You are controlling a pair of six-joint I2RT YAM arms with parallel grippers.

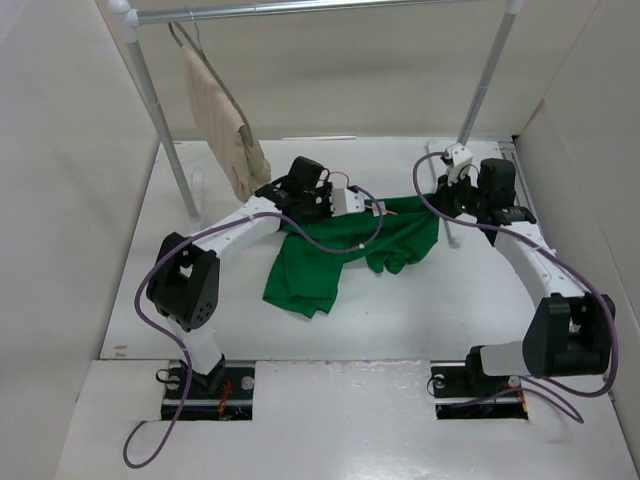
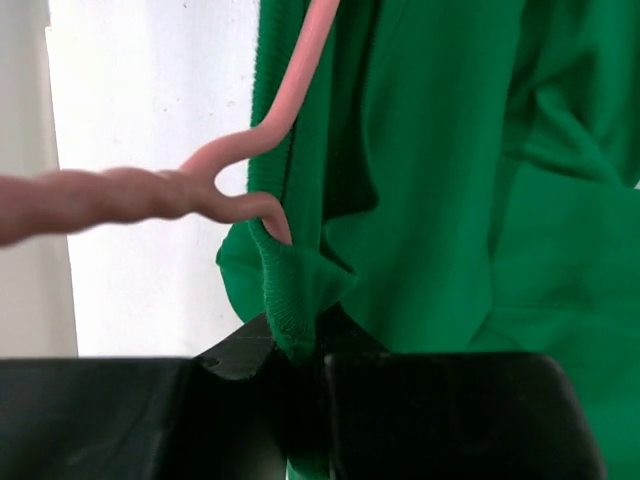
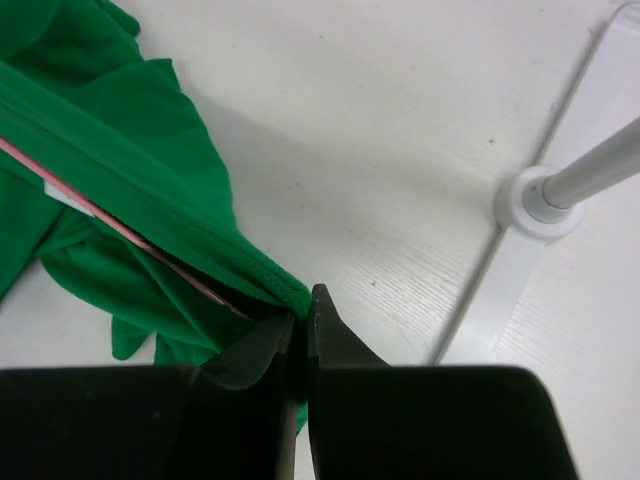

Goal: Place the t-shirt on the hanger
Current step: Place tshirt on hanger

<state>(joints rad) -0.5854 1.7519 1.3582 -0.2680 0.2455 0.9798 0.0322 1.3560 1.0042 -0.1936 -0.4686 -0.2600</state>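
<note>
Green t-shirt (image 1: pixel 325 262) collar pinched tight in left gripper (image 2: pixel 300 345); right gripper (image 3: pixel 302 322) clamped on another edge. I'd spread gently, keeping the wire hanger (image 2: pixel 290 110) inside.

The t-shirt (image 1: pixel 318 268) is plain bright green. The hanger (image 2: pixel 130 193) inside the t-shirt is pink-red. Left of the t-shirt hangs a beige garment (image 1: pixel 225 125); the table (image 1: pixel 420 320) under the t-shirt is white.

The t-shirt (image 3: pixel 130 150) is seen bunched at the left on the white table (image 3: pixel 400 150), its ribbed edge pinched between the closed fingers of the right gripper (image 3: pixel 303 312) — the hanger (image 3: pixel 120 226) wire is laid along that edge, down to the fingertips. A rack post foot (image 3: pixel 540 205) is seen at right.
</note>
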